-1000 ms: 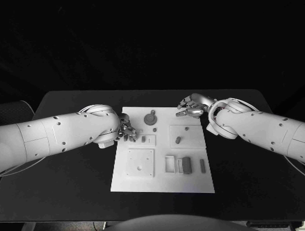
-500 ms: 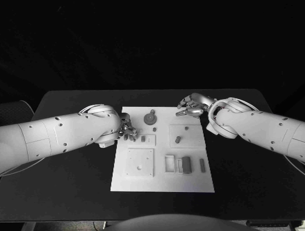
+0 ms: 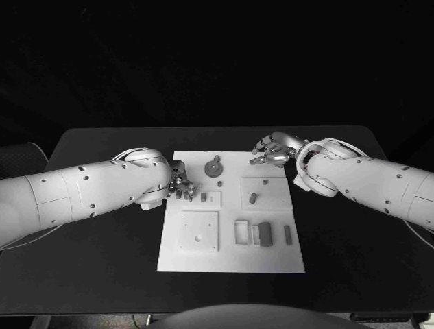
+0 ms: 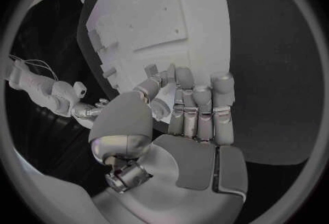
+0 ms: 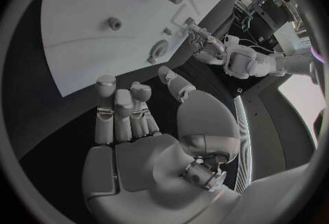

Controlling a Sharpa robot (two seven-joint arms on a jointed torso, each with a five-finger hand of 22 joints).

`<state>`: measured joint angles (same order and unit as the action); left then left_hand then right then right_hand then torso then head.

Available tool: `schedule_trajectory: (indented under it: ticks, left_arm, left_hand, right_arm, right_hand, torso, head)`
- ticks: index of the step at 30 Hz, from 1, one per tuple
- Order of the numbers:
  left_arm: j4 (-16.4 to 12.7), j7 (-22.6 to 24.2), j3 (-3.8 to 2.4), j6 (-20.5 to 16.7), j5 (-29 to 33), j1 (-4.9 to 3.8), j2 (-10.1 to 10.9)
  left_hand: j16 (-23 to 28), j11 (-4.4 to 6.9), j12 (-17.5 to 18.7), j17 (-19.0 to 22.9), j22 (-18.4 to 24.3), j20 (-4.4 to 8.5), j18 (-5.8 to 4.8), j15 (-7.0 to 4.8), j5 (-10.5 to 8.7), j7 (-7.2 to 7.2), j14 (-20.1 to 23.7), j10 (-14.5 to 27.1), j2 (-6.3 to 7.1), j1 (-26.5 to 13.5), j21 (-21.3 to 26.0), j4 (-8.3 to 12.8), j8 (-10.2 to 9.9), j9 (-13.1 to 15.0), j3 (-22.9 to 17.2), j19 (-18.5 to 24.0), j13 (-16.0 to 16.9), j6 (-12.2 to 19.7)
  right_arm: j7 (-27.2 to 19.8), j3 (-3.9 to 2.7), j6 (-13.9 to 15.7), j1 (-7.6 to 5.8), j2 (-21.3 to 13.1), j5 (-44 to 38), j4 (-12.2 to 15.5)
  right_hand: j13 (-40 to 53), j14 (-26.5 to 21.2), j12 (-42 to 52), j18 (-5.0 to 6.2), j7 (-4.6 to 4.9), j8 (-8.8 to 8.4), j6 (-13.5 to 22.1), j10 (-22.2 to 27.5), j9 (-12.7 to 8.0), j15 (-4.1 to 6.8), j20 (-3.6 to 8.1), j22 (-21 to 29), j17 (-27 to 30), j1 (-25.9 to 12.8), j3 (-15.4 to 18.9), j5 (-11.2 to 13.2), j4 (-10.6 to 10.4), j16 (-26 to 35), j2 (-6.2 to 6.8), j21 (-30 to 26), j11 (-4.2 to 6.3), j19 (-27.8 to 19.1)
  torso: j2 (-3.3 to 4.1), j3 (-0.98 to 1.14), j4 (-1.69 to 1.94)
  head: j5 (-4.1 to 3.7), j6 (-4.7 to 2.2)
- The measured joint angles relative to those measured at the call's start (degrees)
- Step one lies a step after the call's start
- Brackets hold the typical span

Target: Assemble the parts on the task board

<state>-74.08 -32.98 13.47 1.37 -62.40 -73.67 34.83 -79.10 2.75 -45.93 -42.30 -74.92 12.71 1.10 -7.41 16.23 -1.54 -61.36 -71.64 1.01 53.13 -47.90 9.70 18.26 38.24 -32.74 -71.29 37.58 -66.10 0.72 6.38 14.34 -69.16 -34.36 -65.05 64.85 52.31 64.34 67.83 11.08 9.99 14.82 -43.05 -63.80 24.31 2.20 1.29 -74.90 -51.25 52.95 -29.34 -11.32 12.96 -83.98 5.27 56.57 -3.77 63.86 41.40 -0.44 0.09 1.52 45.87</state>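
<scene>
the board (image 3: 232, 260) lies flat mid-desk (image 3: 98, 274), with small grey parts on it: a round disc (image 3: 214, 168) near its far edge, a short peg (image 3: 252, 198) in a square recess, blocks (image 3: 265, 234) nearer the robot. the left robot hand (image 3: 181, 184) hovers at the board's left edge, fingers curled in side by side, holding nothing i can see. the right robot hand (image 3: 273, 151) sits at the far right corner, fingers loosely apart, empty. the parts look light, stiff and smooth, so likely slippery; pinch the peg across its sides
</scene>
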Motion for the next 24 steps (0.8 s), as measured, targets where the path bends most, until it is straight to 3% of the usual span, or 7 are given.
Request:
schedule_trajectory:
  ticks: [24]
  left_arm:
    - [0.0, -0.1, -0.01, 0.1, -0.3, 0.03, 0.0]
  left_hand:
    - [0.0, 0.0, 0.0, 0.0, 0.0, -0.01, 0.0, 0.05, 0.13, -0.1, 0.0, 0.0, -0.01, 0.0, 0.0, 0.0, 1.1, 0.0, 0.1, 0.0, 0.0, 0.1]
  right_arm:
    - [0.0, 0.0, -0.1, 0.0, 0.0, 0.0, 0.0]
  right_hand:
    - [0.0, 0.0, 0.0, 0.0, -0.16, -0.02, 0.1, 0.0, 0.0, 0.0, 0.25, 0.0, 0.0, 0.0, 0.0, 0.0, 0.0, 0.0, 0.0, 0.0, 0.01, 0.0]
  torso:
    - [-0.01, 0.04, -0.02]
  head:
    - [-0.03, 0.16]
